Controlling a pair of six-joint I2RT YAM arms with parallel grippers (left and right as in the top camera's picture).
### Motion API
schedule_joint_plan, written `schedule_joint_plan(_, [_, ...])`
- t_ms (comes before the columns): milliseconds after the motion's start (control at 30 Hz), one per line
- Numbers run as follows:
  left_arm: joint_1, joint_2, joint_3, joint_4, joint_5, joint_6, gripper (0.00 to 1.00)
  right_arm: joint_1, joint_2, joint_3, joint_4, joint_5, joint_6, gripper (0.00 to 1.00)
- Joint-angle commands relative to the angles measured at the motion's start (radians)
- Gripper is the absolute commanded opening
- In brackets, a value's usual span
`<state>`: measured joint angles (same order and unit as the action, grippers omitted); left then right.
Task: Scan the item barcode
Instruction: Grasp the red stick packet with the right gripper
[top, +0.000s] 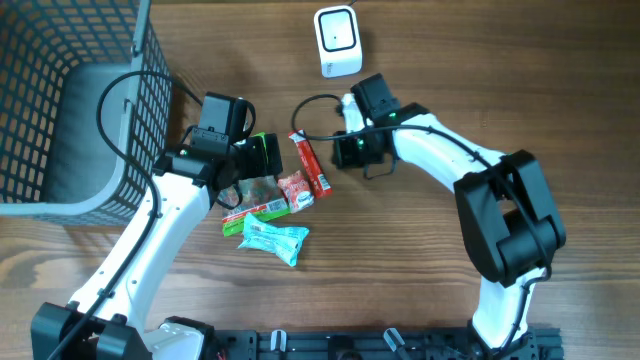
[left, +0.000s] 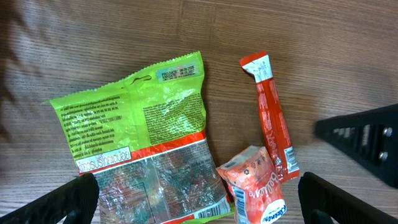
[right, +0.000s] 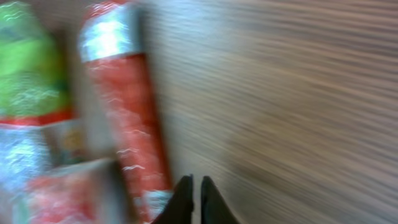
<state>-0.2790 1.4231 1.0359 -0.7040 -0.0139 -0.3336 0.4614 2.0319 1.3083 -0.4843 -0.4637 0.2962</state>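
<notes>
Item: red stick packet (top: 310, 163), long and narrow, silver crimp at the top end, lying flat on the table (top: 400, 280).
Neighbours: I see its lower end touching a small red pouch (left: 255, 183).
Right gripper (right: 196, 198): jaws pressed together, empty, just beside the packet.
Left gripper (left: 199, 208): jaws spread wide over the green bag (left: 143, 124).
Room: open wood to the packet's right; scanner (top: 337, 40) beyond; basket (top: 60, 195) far left.

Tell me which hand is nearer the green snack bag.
Left. The left hand hovers open right over the green snack bag. The right hand, shut, is off to the side, beyond the red stick pack.
</notes>
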Motion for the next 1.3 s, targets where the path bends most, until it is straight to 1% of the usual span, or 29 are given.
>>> schedule_joint_plan(0, [0.002, 0.0, -0.002, 0.0, -0.002, 0.016, 1.0, 0.033, 0.012, -0.005, 0.09, -0.221, 0.05, 0.04])
schedule_joint_plan(100, [0.002, 0.0, -0.002, 0.0, -0.002, 0.016, 1.0, 0.042, 0.034, -0.006, 0.171, -0.226, 0.155, 0.05])
schedule_joint_plan(300, [0.002, 0.0, -0.002, 0.0, -0.002, 0.016, 1.0, 0.059, 0.106, -0.007, 0.287, -0.235, 0.197, 0.04])
schedule_joint_plan(333, [0.002, 0.0, -0.002, 0.0, -0.002, 0.016, 1.0, 0.066, 0.12, -0.007, 0.293, -0.203, 0.205, 0.04])
schedule_joint_plan(400, [0.002, 0.0, -0.002, 0.0, -0.002, 0.016, 1.0, 0.069, 0.122, -0.008, 0.243, -0.113, 0.209, 0.04])
schedule_joint_plan(533, [0.002, 0.0, -0.002, 0.0, -0.002, 0.016, 1.0, 0.062, 0.122, -0.007, 0.073, 0.005, 0.206, 0.04])
schedule_joint_plan(600, [0.002, 0.0, -0.002, 0.0, -0.002, 0.016, 1.0, 0.036, 0.103, -0.007, -0.03, 0.031, 0.145, 0.04])
schedule_joint_plan(633, [0.002, 0.0, -0.002, 0.0, -0.002, 0.016, 1.0, 0.023, 0.079, -0.007, -0.092, 0.075, 0.111, 0.04])
schedule_joint_plan(700, [0.002, 0.0, -0.002, 0.0, -0.003, 0.016, 1.0, 0.006, 0.033, -0.007, -0.201, 0.188, 0.074, 0.04])
schedule_joint_plan(733, [0.002, 0.0, -0.002, 0.0, -0.002, 0.016, 1.0, -0.003, 0.005, -0.007, -0.267, 0.291, 0.072, 0.04])
schedule_joint_plan(800, [0.002, 0.0, -0.002, 0.0, -0.002, 0.016, 1.0, -0.026, -0.042, -0.007, -0.343, 0.442, 0.074, 0.04])
schedule_joint_plan(867, [0.002, 0.0, -0.002, 0.0, -0.002, 0.016, 1.0, -0.043, -0.06, -0.007, -0.349, 0.447, 0.074, 0.04])
schedule_joint_plan(900, [0.002, 0.0, -0.002, 0.0, -0.002, 0.016, 1.0, -0.051, -0.065, -0.007, -0.338, 0.408, 0.073, 0.05])
schedule_joint_plan(967, [0.002, 0.0, -0.002, 0.0, -0.002, 0.016, 1.0, -0.05, -0.065, -0.007, -0.309, 0.272, 0.055, 0.05])
schedule_joint_plan(1000, [0.002, 0.0, -0.002, 0.0, -0.002, 0.016, 1.0, -0.047, -0.065, -0.007, -0.279, 0.184, 0.017, 0.04])
schedule_joint_plan(1033, [0.002, 0.0, -0.002, 0.0, -0.002, 0.016, 1.0, -0.043, -0.065, -0.007, -0.22, 0.105, -0.002, 0.19])
schedule_joint_plan(1067, [0.002, 0.0, -0.002, 0.0, -0.002, 0.016, 1.0, -0.044, -0.065, -0.007, -0.156, 0.109, -0.002, 0.39])
schedule_joint_plan(1100, [0.002, 0.0, -0.002, 0.0, -0.002, 0.016, 1.0, -0.044, -0.065, -0.007, -0.095, 0.157, -0.002, 0.56])
schedule_joint_plan(1133, [0.002, 0.0, -0.002, 0.0, -0.002, 0.016, 1.0, -0.044, -0.065, -0.007, -0.053, 0.2, -0.002, 0.61])
schedule_joint_plan(1200, [0.002, 0.0, -0.002, 0.0, -0.002, 0.016, 1.0, -0.044, -0.065, -0.007, 0.029, 0.284, -0.006, 0.67])
schedule_joint_plan(1233, [0.002, 0.0, -0.002, 0.0, -0.003, 0.016, 1.0, -0.044, -0.065, -0.007, 0.066, 0.246, -0.006, 0.67])
schedule_joint_plan(1267, [0.002, 0.0, -0.002, 0.0, -0.002, 0.016, 1.0, -0.043, -0.064, -0.007, 0.103, 0.189, -0.006, 0.62])
